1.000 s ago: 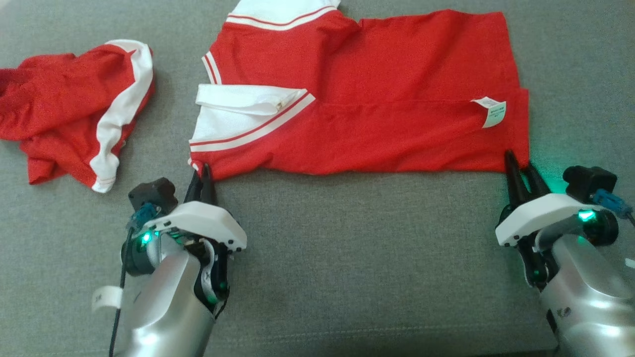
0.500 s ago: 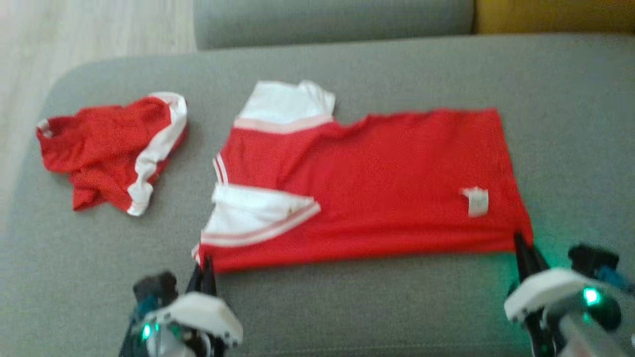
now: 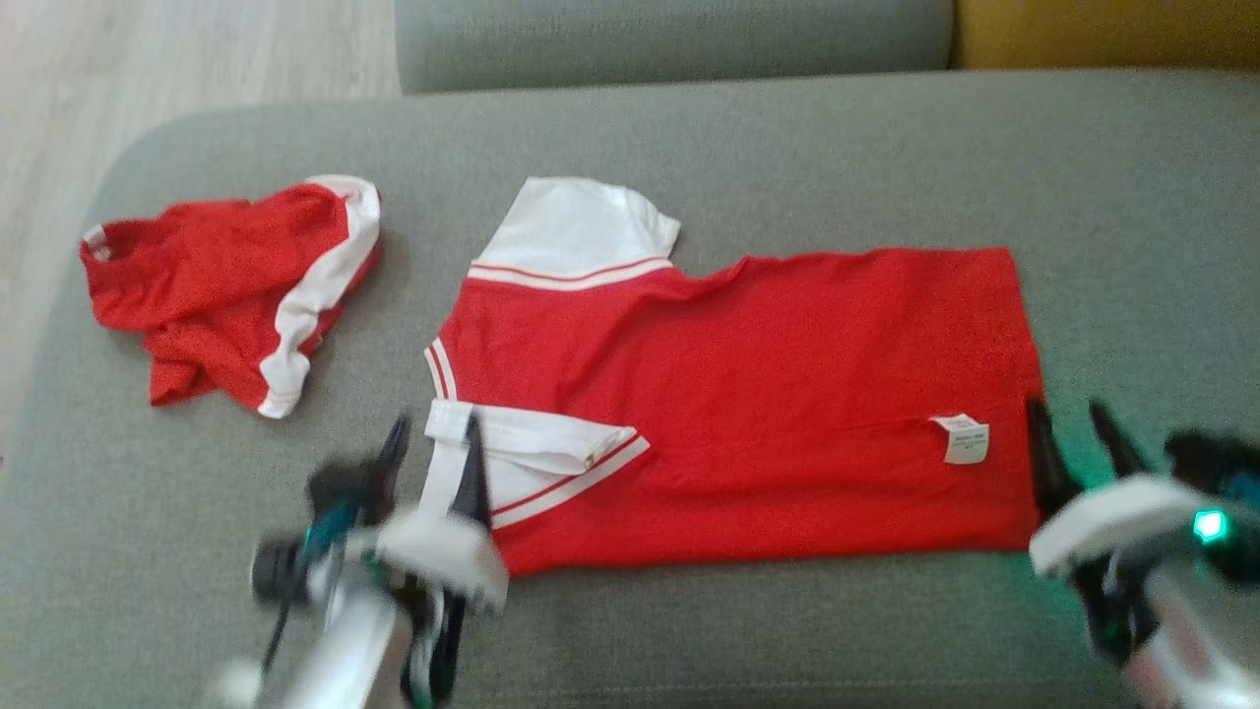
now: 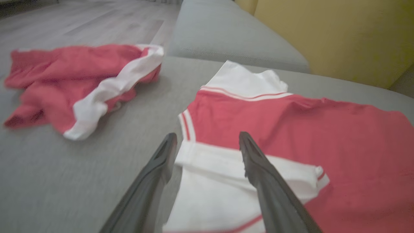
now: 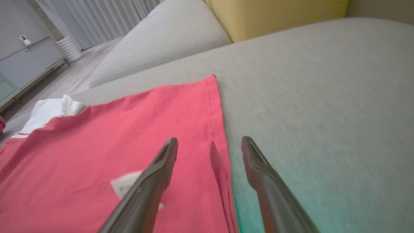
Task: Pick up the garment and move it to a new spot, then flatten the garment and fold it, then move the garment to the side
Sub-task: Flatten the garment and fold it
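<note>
Inspection found the garment (image 3: 748, 394) lying flat at the middle of the seat cushion (image 3: 689, 128), lengthwise from left to right. Its near portion appeared turned over, exposing a white sleeve (image 3: 532, 458) and a care label (image 3: 963, 438). A second red garment (image 3: 226, 286) lay crumpled near the cushion's left edge, apart from the first.

The left gripper (image 3: 435, 428) stood with jaws wide apart over the sleeve, grasping nothing. The right gripper (image 3: 1065, 409) was likewise spread and empty, straddling the hem edge, one finger above the cloth and one above bare cushion.

Assessment: the folding step was in hand, with one lengthwise fold apparently laid. The next move would require fresh grips on the far edge or on one end, then a second fold with the edges kept aligned.
</note>
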{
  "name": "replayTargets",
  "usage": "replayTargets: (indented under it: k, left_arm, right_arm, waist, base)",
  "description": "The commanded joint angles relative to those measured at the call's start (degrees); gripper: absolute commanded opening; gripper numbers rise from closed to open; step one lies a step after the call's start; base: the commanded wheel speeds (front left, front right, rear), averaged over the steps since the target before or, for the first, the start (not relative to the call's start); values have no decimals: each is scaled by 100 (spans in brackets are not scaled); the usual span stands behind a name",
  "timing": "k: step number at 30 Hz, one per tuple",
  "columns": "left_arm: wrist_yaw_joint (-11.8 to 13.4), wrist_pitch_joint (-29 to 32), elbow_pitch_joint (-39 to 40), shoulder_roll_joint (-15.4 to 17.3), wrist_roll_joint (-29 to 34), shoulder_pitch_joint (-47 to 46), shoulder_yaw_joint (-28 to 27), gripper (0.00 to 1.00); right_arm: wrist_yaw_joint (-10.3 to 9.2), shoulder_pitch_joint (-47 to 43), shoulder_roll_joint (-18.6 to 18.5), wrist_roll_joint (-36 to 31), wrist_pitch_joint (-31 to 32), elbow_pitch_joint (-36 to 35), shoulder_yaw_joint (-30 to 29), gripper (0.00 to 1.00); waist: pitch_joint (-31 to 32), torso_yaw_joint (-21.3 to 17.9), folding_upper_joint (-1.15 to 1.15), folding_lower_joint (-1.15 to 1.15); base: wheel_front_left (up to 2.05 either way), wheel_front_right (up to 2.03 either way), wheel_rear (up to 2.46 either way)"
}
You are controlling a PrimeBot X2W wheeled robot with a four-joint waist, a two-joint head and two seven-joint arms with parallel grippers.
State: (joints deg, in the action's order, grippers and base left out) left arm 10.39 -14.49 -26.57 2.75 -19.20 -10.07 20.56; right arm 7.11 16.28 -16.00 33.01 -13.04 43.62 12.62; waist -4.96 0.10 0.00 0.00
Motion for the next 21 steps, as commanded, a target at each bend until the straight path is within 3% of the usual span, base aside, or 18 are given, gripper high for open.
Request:
replayTargets:
  k: [1, 9, 16, 21]
  left_arm:
    - [-116, 122, 86, 166, 111, -663, -96, 100]
    - [-792, 1336, -473, 486, 394, -2736, 270, 100]
    - [-1378, 1978, -1092, 443, 354, -4001, 492, 100]
    - [-1580, 2189, -1557, 389, 275, -4588, 603, 100]
  right_arm:
    - [37, 414, -211, -115, 54, -203, 132, 100]
    - [37, 1724, -562, -413, 655, 89, 296, 100]
    - [37, 2706, -744, -399, 1223, 570, 734, 100]
    - [37, 3150, -758, -301, 1466, 846, 1136, 100]
  waist:
    - [-240, 12, 0, 0]
    - [-974, -41, 0, 0]
    - [-1573, -87, 0, 0]
    - [-1883, -115, 0, 0]
  base:
    - [0, 0, 0]
    - [0, 0, 0]
    - [0, 0, 0]
    - [0, 0, 0]
